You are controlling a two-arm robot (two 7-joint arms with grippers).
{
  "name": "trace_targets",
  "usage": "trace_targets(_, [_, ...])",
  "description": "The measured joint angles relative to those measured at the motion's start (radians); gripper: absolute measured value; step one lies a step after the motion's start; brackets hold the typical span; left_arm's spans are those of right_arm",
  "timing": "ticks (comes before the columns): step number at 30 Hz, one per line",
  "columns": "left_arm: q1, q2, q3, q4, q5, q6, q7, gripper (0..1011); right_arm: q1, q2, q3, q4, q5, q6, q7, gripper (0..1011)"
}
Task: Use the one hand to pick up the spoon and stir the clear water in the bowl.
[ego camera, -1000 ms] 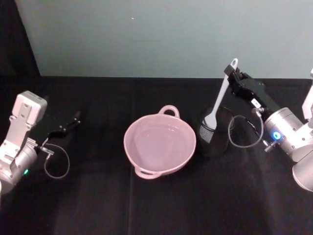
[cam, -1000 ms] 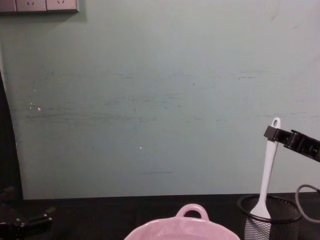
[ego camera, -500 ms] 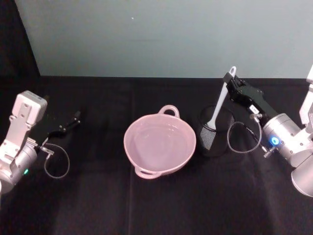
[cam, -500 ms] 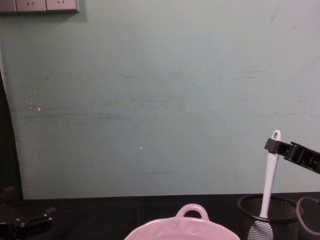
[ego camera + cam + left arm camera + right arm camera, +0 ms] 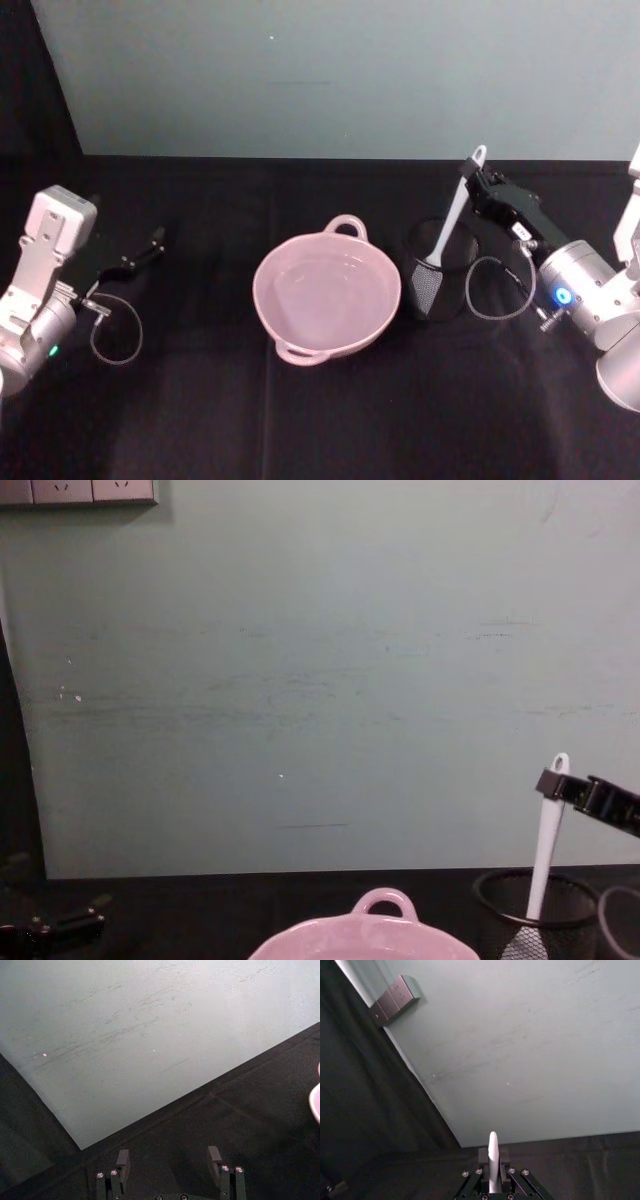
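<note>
In the mesh cup (image 5: 434,272), spoon (image 5: 455,217) clamped by right gripper (image 5: 474,186) jaws, left gripper (image 5: 170,1165) jaws released.

This looks like a robot test bench in a lab rather than a kitchen or home; a table (image 5: 320,420) is draped edge to edge in plain black cloth, and behind it stands a bare pale green wall (image 5: 320,680), scuffed and scratched, with a bank of grey wall sockets (image 5: 78,491) high in one corner; the few props, a pink bowl (image 5: 327,296) and a black wire-mesh cup (image 5: 435,270), sit alone on the cloth as a staged setup; loose cables loop from metal robot arms at both sides.
</note>
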State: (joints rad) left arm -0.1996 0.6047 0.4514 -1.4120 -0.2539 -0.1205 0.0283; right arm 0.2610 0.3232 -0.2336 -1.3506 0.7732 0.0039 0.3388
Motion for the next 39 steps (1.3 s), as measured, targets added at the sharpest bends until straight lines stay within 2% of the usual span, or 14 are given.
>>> trace_targets(3, [0.000, 0.000, 0.000, 0.000, 0.000, 0.000, 0.000, 1011, -0.010, 0.002, 0.001, -0.012, 0.002, 0.010, -0.011, 125])
trace_targets(6, [0.000, 0.000, 0.000, 0.000, 0.000, 0.000, 0.000, 1011, -0.015, 0.003, 0.001, -0.016, 0.002, 0.015, -0.018, 171])
trace_targets(11, [0.000, 0.000, 0.000, 0.000, 0.000, 0.000, 0.000, 1011, -0.023, 0.002, 0.007, -0.028, 0.003, 0.015, -0.033, 360])
trace_targets(13, [0.000, 0.000, 0.000, 0.000, 0.000, 0.000, 0.000, 1011, -0.026, 0.002, 0.010, -0.033, 0.003, 0.015, -0.037, 377])
trace_targets(18, [0.000, 0.000, 0.000, 0.000, 0.000, 0.000, 0.000, 1011, -0.038, 0.006, 0.036, -0.065, 0.003, -0.001, -0.061, 577])
trace_targets(20, [0.000, 0.000, 0.000, 0.000, 0.000, 0.000, 0.000, 1011, -0.042, 0.010, 0.052, -0.084, 0.002, -0.010, -0.070, 618])
trace_targets(21, [0.000, 0.000, 0.000, 0.000, 0.000, 0.000, 0.000, 1011, -0.044, 0.011, 0.059, -0.090, 0.003, -0.013, -0.072, 679])
trace_targets(24, [0.000, 0.000, 0.000, 0.000, 0.000, 0.000, 0.000, 1011, -0.047, 0.013, 0.085, -0.115, 0.012, -0.024, -0.076, 737])
trace_targets(25, [0.000, 0.000, 0.000, 0.000, 0.000, 0.000, 0.000, 1011, -0.047, 0.015, 0.096, -0.126, 0.016, -0.030, -0.076, 796])
trace_targets(27, [0.000, 0.000, 0.000, 0.000, 0.000, 0.000, 0.000, 1011, -0.046, 0.018, 0.105, -0.134, 0.017, -0.035, -0.076, 824])
trace_targets(28, [0.000, 0.000, 0.000, 0.000, 0.000, 0.000, 0.000, 1011, -0.044, 0.021, 0.114, -0.141, 0.017, -0.040, -0.076, 887])
trace_targets(31, [0.000, 0.000, 0.000, 0.000, 0.000, 0.000, 0.000, 1011, -0.040, 0.027, 0.127, -0.145, 0.012, -0.049, -0.081, 966])
trace_targets(33, [0.000, 0.000, 0.000, 0.000, 0.000, 0.000, 0.000, 1011, -0.036, 0.035, 0.137, -0.144, -0.012, -0.057, -0.099, 989])
trace_targets(39, [0.000, 0.000, 0.000, 0.000, 0.000, 0.000, 0.000, 1011, -0.027, 0.078, 0.131, -0.125, -0.155, -0.050, -0.182, 1002])
